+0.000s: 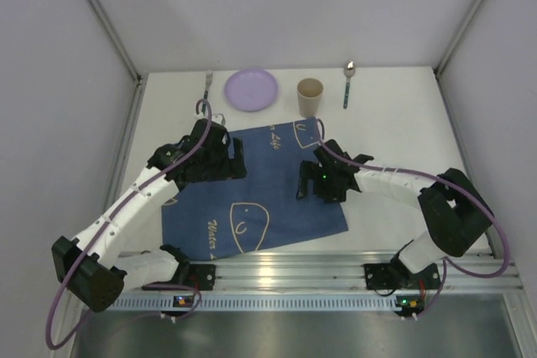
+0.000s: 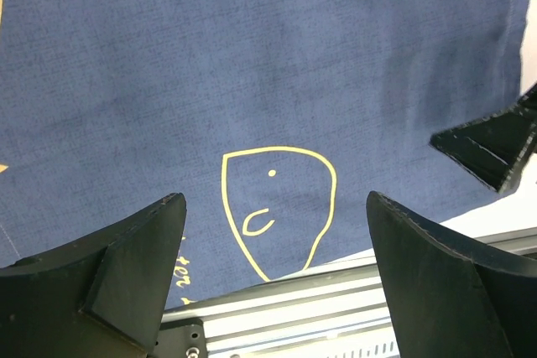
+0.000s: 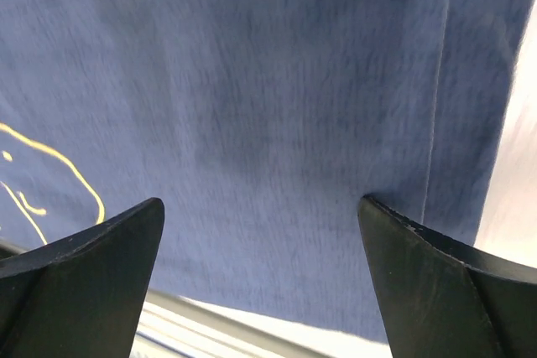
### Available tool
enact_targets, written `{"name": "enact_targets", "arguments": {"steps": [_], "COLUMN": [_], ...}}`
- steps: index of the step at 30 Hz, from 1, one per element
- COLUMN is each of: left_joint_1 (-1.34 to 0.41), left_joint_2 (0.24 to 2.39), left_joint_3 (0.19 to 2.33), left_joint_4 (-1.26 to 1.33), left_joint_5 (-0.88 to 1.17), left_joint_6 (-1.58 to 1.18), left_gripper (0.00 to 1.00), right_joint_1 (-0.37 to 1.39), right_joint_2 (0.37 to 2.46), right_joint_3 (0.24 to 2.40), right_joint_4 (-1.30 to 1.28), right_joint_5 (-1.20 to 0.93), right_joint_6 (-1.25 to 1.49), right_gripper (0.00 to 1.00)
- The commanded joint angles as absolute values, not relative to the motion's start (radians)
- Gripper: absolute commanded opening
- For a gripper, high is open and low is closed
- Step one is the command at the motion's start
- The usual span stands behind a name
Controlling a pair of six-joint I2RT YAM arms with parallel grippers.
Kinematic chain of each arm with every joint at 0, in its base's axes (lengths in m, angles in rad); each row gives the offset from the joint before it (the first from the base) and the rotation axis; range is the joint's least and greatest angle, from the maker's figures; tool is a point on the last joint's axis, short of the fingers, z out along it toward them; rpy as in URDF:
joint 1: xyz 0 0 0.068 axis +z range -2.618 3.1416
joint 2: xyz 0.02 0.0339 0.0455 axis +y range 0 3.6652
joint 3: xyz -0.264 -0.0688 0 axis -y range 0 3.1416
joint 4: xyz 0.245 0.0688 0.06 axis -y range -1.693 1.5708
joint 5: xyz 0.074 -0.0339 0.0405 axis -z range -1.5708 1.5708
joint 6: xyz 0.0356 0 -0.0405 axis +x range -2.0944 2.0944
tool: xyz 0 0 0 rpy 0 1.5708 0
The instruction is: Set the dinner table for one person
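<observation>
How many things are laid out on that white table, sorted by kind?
On the dinner table:
Dark blue placemat: 1
Purple plate: 1
Beige cup: 1
Spoon: 1
Grey utensil, fork or knife, too small to tell: 1
Total: 5

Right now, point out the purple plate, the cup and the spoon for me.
purple plate (image 1: 251, 90): top external view, centre of the dish.
cup (image 1: 310, 100): top external view, on its beige side wall.
spoon (image 1: 346, 88): top external view, middle of the teal handle.
</observation>
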State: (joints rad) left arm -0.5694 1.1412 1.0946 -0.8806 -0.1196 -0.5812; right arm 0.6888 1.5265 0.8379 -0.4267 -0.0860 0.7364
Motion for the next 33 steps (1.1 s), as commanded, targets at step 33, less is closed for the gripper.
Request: {"name": "enact_targets", "arguments": {"steps": [33], "left_joint_1": [-0.569], "left_joint_2": [1.666], "left_joint_3": [0.965], "left_joint_4": [-0.626], "left_joint_5": [-0.241], "left_joint_6": [-0.601], "left_gripper": [0.95], "right_joint_1": [0.454], "right_joint_2": [1.379], "right_joint_3": [0.776], "right_joint_4": [-0.649], "right_joint_5": [0.100], "right_joint_6": [0.675], "right_gripper": [1.00]}}
